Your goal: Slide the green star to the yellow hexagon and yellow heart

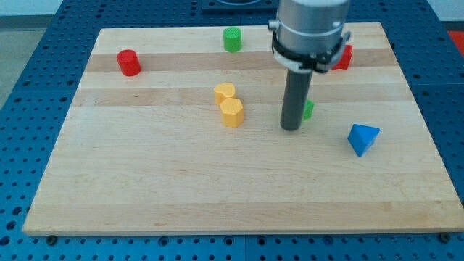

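My tip (pixel 291 128), the lower end of a straight dark rod with nothing to open or close and nothing held, rests on the pale wooden board (pixel 181 188) just to the view's left of the small green block (pixel 309 110). That block is mostly hidden behind the rod, so its star shape cannot be made out; only a sliver of green shows at the rod's right edge, and whether the rod touches it cannot be told.

Taking that green block as the landmark: the yellow hexagon block (pixel 232 112) lies well to its left at about the same level, with the yellow heart block (pixel 225 93) touching the hexagon on its upper side. Between the green block and the yellow pair stands only the rod itself; the wood there is bare. A blue block with pointed corners (pixel 362 138) sits to the landmark's lower right, apart from it. A red block (pixel 342 57) lies above the landmark, partly covered by the arm's grey collar (pixel 310 32). A green cylinder block (pixel 232 39) sits up and to the left near the board's top edge, and a red cylinder block (pixel 129 62) lies far to the left.

Counted: two green blocks, two yellow, two red, one blue, seven in all.
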You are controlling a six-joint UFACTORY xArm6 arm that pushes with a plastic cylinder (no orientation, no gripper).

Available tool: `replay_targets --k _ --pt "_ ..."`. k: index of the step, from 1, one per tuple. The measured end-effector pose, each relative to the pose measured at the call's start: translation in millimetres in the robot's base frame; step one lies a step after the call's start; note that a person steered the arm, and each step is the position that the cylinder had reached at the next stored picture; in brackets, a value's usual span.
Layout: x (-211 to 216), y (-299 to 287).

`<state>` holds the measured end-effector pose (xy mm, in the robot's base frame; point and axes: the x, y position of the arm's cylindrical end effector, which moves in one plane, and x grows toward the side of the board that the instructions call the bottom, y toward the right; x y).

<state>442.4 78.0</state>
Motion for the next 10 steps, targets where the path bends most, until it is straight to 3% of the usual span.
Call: replay_targets --k 2,4,8,9,10 --pt "48.3 38.1" --pt "-17.8 58.2" --pt "-27.0 -22.3" --pt "-27.0 -26.9" --pt "-24.8 16.4"
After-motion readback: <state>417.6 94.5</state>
